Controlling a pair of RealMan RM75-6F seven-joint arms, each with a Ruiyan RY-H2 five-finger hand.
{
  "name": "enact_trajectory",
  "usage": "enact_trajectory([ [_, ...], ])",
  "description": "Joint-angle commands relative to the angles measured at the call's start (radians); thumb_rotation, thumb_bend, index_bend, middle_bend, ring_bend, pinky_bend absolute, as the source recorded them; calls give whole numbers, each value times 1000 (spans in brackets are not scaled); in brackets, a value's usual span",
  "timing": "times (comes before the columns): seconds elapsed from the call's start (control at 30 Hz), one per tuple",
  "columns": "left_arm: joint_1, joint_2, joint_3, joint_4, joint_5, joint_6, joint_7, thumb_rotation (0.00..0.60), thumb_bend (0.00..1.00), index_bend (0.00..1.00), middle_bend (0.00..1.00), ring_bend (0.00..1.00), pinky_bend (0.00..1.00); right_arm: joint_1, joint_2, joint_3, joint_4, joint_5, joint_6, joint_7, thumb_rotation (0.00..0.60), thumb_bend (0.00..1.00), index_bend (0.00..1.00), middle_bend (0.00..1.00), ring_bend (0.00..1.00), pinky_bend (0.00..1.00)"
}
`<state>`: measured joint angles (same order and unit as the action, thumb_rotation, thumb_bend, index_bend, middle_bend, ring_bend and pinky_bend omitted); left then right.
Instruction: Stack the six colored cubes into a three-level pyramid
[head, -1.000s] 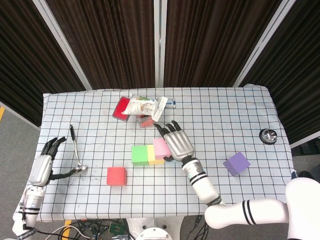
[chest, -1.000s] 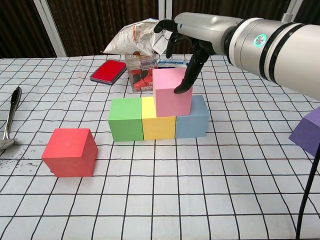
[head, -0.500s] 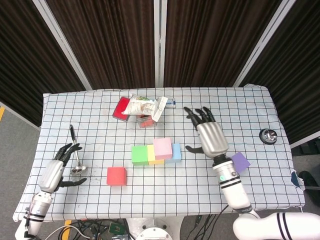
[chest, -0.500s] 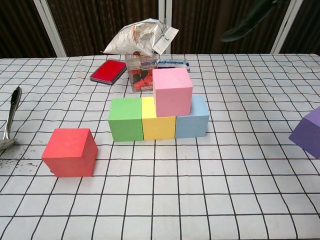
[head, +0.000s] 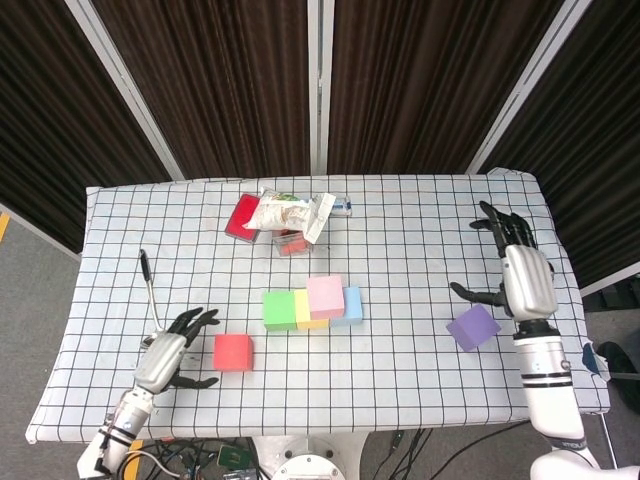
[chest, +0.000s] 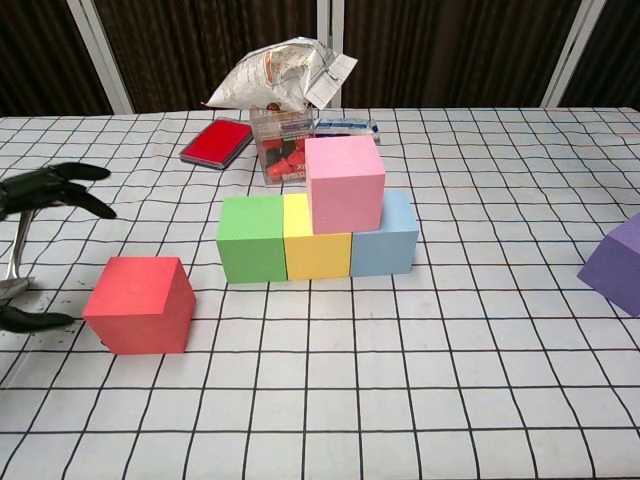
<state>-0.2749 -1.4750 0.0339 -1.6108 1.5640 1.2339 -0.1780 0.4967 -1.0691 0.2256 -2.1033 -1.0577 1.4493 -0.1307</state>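
A green cube (head: 278, 309), a yellow cube (chest: 315, 236) and a light blue cube (chest: 390, 236) stand in a row mid-table. On top sits a pink cube (head: 324, 296), over the yellow and blue ones. The red cube (head: 232, 352) lies alone at the front left. My left hand (head: 172, 345) hovers just left of it, open, fingers spread toward it; the chest view shows its fingers (chest: 55, 187) and thumb around the cube's left side. The purple cube (head: 472, 327) lies at the right. My right hand (head: 521, 272) is open above and behind it.
At the back lie a red flat case (head: 241, 216), a crumpled snack bag (head: 287, 212) and a clear box of red pieces (chest: 284, 145). A spoon (head: 149, 285) lies at the left, a small metal bowl (head: 537, 271) at the right edge.
My right hand has let go of the pink cube and swung right to the purple cube. My left hand has moved from the spoon to beside the red cube.
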Motion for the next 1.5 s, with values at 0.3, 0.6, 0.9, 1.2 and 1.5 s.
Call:
enact_trajectory([
  [0.3,-30,-128,-50,78,-104,-52,105,600,1,63,284,0,0,-106,21,-18,104,-78,-13,171,600,0,0,244,77,0],
  [0.6,-16,-111,-72,43,-89,26,125,600,146,99,484,77,16,-172,7,-28,157,-115,3,246,600,0,0,248,76,0],
  [0.9,-16,72,-190,-174,-163,86,150,600,149,103,507,81,17,-249,31,-41,136,-218,79,283,600,0,0,248,76,0],
  [1.2,-67,122,-258,-313,-253,48,226,600,147,101,512,103,19,-290,-8,-38,107,-273,134,277,600,0,0,247,76,0],
  [1.5,-167,-63,-299,-287,-374,34,391,600,146,91,536,125,19,-303,-51,-10,101,-248,141,272,600,0,0,247,76,0],
])
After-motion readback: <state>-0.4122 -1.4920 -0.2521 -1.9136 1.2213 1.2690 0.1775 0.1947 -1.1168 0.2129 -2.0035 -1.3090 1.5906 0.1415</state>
